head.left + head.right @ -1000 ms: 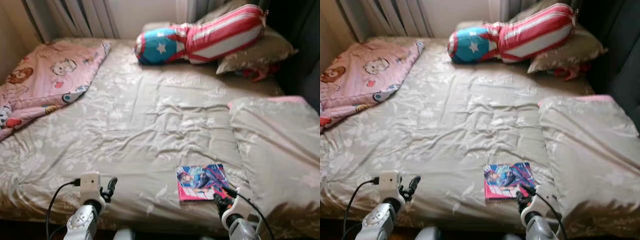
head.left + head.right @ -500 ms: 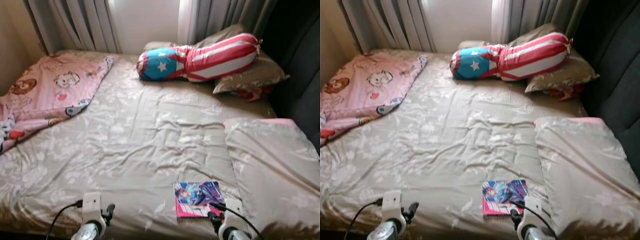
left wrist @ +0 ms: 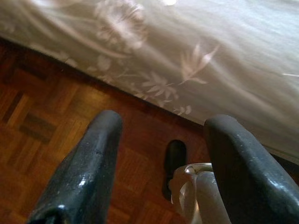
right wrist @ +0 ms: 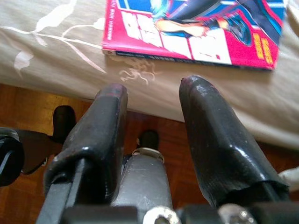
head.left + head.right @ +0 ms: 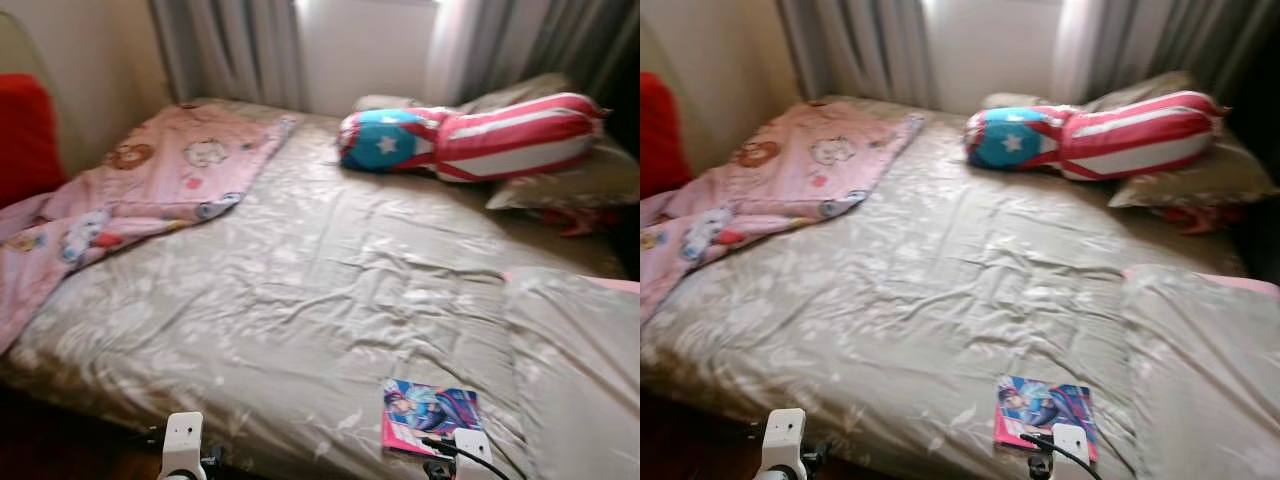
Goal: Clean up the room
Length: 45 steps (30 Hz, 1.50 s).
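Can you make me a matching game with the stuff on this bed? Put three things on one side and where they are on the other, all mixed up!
Things:
1. pink cartoon-print blanket
2. red, white and blue striped bolster pillow with a star
3. pink and blue comic book

Places:
A. near the bed's front edge, by the right gripper
B. at the head of the bed, by the curtains
C. bunched on the bed's left side

Pairs: 1-C, 2-B, 3-A

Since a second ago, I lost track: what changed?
The view swung left and the arms sank lower; nothing was gripped or released. The comic lies as before near the bed edge, by the right gripper; left gripper hangs over the floor.
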Motion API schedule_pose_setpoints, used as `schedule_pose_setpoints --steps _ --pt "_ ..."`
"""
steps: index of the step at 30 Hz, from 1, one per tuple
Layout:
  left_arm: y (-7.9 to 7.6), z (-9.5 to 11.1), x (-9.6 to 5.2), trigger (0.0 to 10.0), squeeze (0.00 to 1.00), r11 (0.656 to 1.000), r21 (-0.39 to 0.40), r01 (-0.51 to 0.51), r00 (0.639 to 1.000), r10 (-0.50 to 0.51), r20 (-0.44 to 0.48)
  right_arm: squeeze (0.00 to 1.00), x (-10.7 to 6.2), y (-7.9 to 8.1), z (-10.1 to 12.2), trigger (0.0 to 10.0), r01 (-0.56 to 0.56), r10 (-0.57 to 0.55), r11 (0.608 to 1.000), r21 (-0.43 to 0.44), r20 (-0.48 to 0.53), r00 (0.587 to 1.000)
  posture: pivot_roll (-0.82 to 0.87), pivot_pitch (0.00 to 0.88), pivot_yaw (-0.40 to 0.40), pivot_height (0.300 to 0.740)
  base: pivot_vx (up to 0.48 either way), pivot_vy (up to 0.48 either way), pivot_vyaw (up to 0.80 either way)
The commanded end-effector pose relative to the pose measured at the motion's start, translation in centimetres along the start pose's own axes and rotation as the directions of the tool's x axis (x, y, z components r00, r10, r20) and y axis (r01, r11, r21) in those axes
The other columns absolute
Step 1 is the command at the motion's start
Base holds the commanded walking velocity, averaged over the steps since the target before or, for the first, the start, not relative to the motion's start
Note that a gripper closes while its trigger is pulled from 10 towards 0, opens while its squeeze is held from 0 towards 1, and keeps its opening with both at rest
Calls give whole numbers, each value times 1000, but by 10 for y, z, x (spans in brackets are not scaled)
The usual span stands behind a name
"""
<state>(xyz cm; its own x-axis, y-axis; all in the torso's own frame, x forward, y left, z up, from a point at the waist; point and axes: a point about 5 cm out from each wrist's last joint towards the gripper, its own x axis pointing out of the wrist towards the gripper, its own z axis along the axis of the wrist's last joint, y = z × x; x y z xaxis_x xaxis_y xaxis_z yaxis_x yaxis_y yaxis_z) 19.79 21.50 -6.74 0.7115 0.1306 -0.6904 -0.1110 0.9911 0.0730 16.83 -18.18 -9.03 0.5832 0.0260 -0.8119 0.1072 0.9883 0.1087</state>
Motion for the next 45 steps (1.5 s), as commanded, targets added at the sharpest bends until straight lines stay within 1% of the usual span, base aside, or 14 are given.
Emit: schedule_pose_setpoints --steps 1,8,12,14,16,19,21,26,32,35,39,45 --pt "2 -3 -1 10000 0 1000 16 -10 1000 11 -14 0 -2 -5 -4 10000 15 -15 1000 2 -15 1000 5 0 -51 740 0 0 800" --pt "2 -3 -1 10000 0 999 26 -24 1000 24 -18 0 -5 -14 -11 10000 21 -21 1000 -6 -30 999 12 0 -59 740 0 0 800" --pt "2 -6 -1 10000 0 999 25 -29 999 30 -25 0 -6 -16 -12 10000 22 -22 1000 -7 -32 999 12 0 -63 740 0 0 800" --pt "2 -7 -2 10000 0 999 24 -31 999 32 -30 0 -6 -16 -12 10000 22 -22 1000 -5 -34 999 12 0 -65 740 0 0 800" --pt "2 -8 -2 10000 0 999 21 -33 999 34 -36 0 -5 -12 -12 10000 19 -19 1000 -4 -37 999 12 0 -67 740 0 0 800" --pt "1 -9 -2 10000 0 999 20 -34 999 34 -37 0 -4 -10 -11 10000 17 -17 1000 1 -37 999 13 0 -69 740 0 0 800" --pt "0 -9 -2 10000 0 999 20 -33 999 34 -36 0 -3 -6 -11 10000 14 -13 1000 26 -43 999 13 0 -70 740 0 0 0" --pt "0 -8 -2 10000 0 999 20 -35 999 36 -31 0 -2 -2 -11 10000 7 -6 1000 29 -45 999 14 0 -72 740 0 0 0" --pt "4 -8 -2 10000 0 999 14 -45 998 45 -34 0 -2 -4 -11 10000 9 -8 999 31 -43 999 14 0 -71 740 0 0 0" --pt "4 -8 -2 10000 0 999 11 -46 998 46 -37 0 -3 -6 -12 10000 25 -23 999 37 -52 998 12 0 -68 740 0 400 0" --pt "5 -8 -2 10000 0 999 13 -46 998 47 -38 0 -3 -7 -13 10000 41 -38 998 55 -68 997 10 0 -65 740 0 480 -723" --pt "6 -8 -2 10000 0 999 14 -47 998 48 -39 0 -3 -8 -14 10000 53 -50 998 32 -75 996 13 0 -63 740 0 480 -800"
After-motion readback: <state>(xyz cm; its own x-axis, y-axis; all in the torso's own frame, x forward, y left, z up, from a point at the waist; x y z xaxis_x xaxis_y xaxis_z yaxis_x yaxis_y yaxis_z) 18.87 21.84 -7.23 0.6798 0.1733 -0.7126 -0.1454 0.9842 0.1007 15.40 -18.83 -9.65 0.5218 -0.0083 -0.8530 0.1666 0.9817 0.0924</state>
